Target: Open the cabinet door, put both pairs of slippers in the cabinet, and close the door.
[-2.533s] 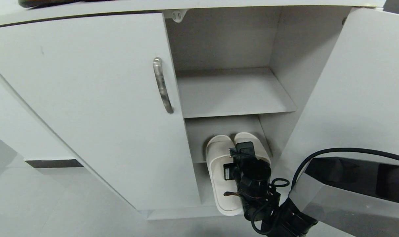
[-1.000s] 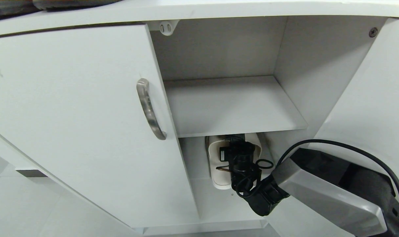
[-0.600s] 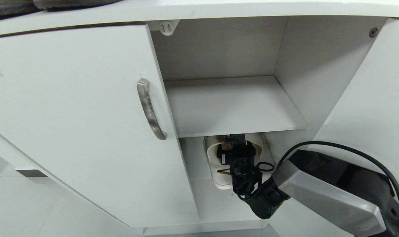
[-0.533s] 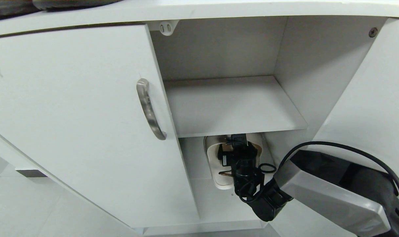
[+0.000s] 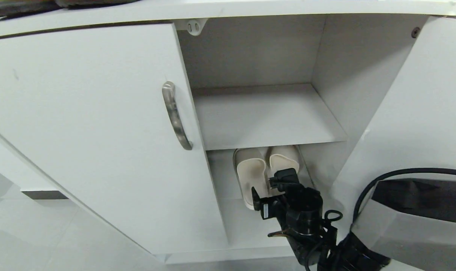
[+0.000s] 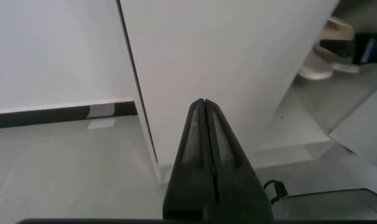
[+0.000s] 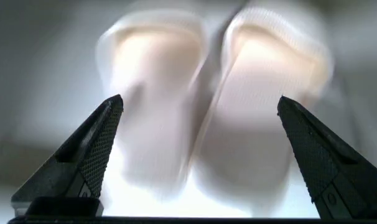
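A pair of cream slippers (image 5: 265, 169) lies side by side on the floor of the white cabinet's lower compartment, under the shelf (image 5: 265, 116). They also appear close up in the right wrist view (image 7: 213, 118) and far off in the left wrist view (image 6: 328, 50). My right gripper (image 5: 282, 178) hangs just in front of the slippers' heels, open (image 7: 199, 102) and holding nothing. The right cabinet door (image 5: 420, 105) stands open. My left gripper (image 6: 204, 102) is shut and empty, low by the closed left door (image 6: 226, 56).
The closed left door (image 5: 92, 124) carries a metal handle (image 5: 177, 114). Dark objects (image 5: 25, 5) lie on the cabinet top at the far left. The upper shelf is bare. Pale floor tiles (image 6: 70, 168) spread out in front of the cabinet.
My right gripper has let go of the slippers and drawn back a little. The slippers stay inside. The head camera has also shifted.
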You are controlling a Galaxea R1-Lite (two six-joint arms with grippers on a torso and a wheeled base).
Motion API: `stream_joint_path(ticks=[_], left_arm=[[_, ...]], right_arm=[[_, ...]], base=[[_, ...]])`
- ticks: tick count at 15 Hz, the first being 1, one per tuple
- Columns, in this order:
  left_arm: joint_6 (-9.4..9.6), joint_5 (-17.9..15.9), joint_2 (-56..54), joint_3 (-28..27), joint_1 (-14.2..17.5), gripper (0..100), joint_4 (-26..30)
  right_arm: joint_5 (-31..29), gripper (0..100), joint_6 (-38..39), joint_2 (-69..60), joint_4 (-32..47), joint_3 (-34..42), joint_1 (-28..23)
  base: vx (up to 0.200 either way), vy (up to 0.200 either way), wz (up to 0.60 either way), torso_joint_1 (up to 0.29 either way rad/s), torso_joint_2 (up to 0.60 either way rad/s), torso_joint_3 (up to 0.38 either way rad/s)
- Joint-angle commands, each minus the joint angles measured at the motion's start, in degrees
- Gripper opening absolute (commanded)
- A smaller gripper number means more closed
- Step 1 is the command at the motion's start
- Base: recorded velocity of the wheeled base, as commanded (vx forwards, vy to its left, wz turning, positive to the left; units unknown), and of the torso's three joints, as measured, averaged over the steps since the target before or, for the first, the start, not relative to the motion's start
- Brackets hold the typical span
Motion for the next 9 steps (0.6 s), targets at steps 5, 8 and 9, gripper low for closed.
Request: stream_joint_path(ticks=[5, 8, 9], left_arm=[[0.02, -0.1, 0.1, 0.0, 0.0, 0, 0.0], [0.02, 0.0, 0.1, 0.0, 0.0, 0, 0.0], [0.11, 0.0, 0.1, 0.0, 0.0, 0, 0.0]], right_arm=[[6.9, 0, 5.4, -12.7, -0.5, 15.0, 4.2], [7.0, 0, 5.4, -13.1, -0.5, 15.7, 4.4], [7.3, 0, 5.4, -13.7, -0.5, 16.1, 4.5]], base=[[-0.200, 0.000, 0.00, 0.003, 0.00, 0.004], [-0.200, 0.000, 0.00, 0.009, 0.00, 0.002], [0.000, 0.000, 0.00, 0.000, 0.00, 0.000]])
